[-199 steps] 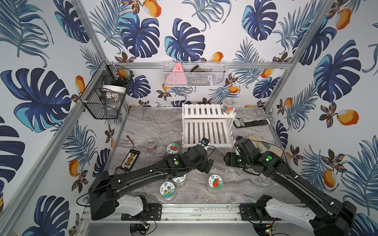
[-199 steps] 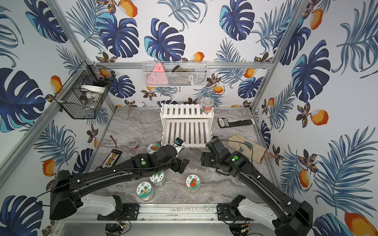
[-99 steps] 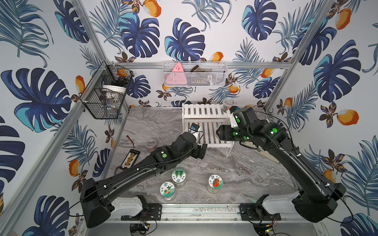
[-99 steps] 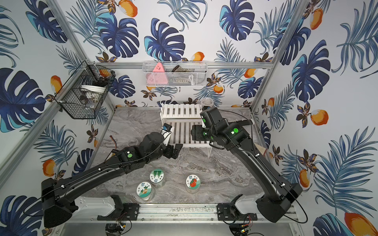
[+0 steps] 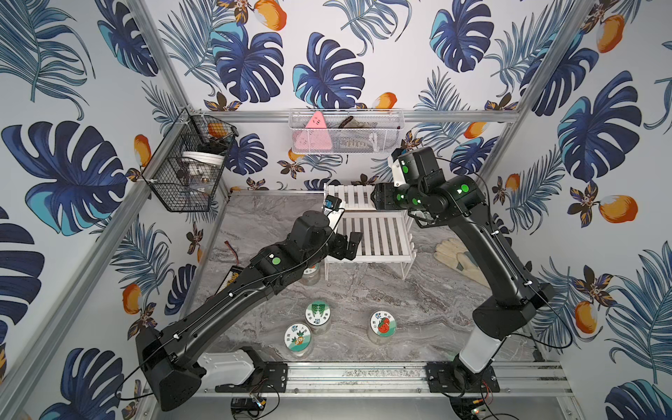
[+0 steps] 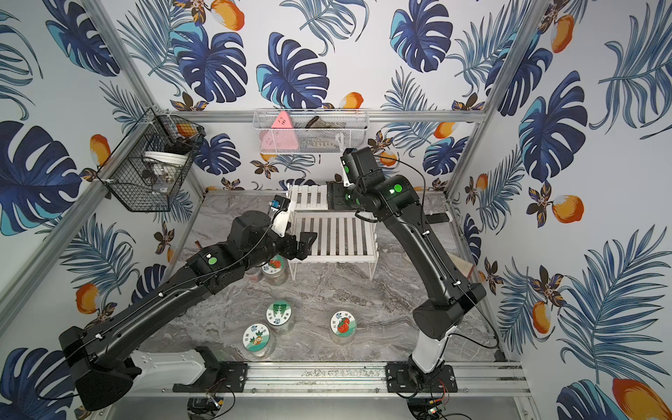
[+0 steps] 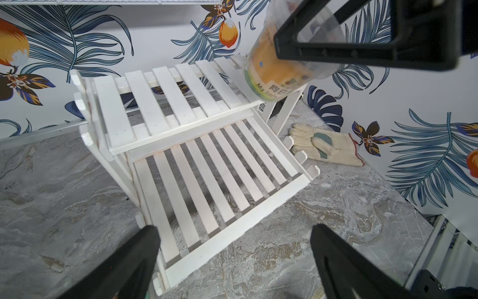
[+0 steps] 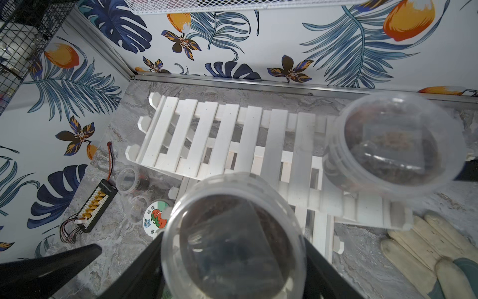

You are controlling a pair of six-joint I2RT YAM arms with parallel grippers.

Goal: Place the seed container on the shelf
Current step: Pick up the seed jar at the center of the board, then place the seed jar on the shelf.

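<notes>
A: While the right gripper (image 8: 234, 266) is clamped across the seed container (image 7: 274, 75), where does the container sit?
B: Over the middle of the far, upper tier of the shelf (image 5: 371, 259). Contact with the slats cannot be told. Another clear jar (image 8: 393, 145) is just beside it.
A: Handling?
B: Thin clear plastic, so probably light and smooth, and the wall may flex. There is dark loose fill inside. Best taken across the round wall, mid-height, with a gentle squeeze.
A: Axis?
B: Long axis tilted well off upright. A clear round end faces the right wrist camera. Which end is the lid is unclear.
A: Left gripper (image 5: 347, 244)?
B: Jaws spread wide, empty, at the near tier's left edge.
</notes>
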